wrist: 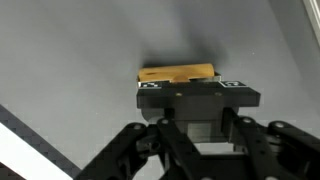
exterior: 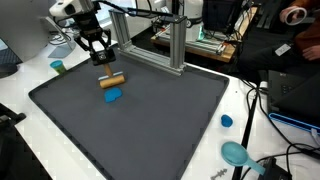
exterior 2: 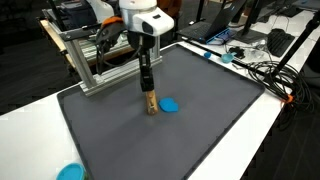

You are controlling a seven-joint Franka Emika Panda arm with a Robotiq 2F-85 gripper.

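while a dark mat [exterior: 150, 125] is covering most of the white table [exterior: 25, 95], a metal frame [exterior: 176, 45] is standing at its far edge. the gripper [exterior: 98, 57] is hovering over the mat's far left part, its jaws drawn narrow and gripping a wooden mallet by its handle. the mallet's head [exterior: 112, 82] is hanging over the mat just below the fingertips, and a small blue disc [exterior: 113, 96] is sitting just beside it on the near side.
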